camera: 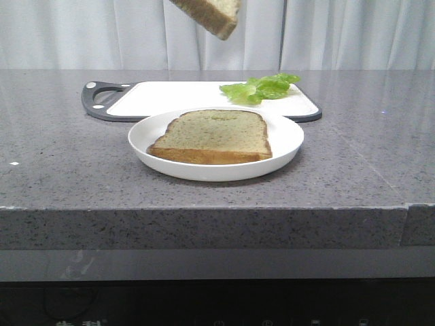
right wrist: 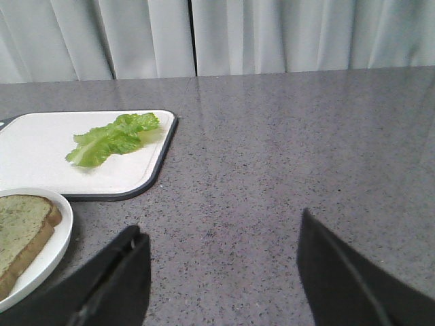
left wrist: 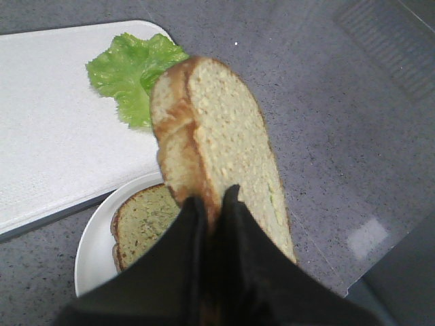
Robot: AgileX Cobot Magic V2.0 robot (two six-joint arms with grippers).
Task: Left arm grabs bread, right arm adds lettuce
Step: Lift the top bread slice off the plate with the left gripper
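Bread [left wrist: 217, 136] is hanging high above the plate [camera: 285, 146], pinched edge-on by the left gripper [left wrist: 212, 204], so the grab is looking done. Lettuce [right wrist: 112, 139] is lying untouched on the far right part of the cutting board [camera: 177, 95], so that half is waiting. The right gripper [right wrist: 221, 272] is hovering spread wide and empty, near the board; a second slice [camera: 214, 136] is sitting on the plate, probably the lettuce's destination.

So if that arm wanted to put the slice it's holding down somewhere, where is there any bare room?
The cutting board is bare from its handle across to the lettuce at its far right end. The grey counter lies open either side of the plate. The plate is crowded: another slice fills it. The left gripper holds the bread aloft.
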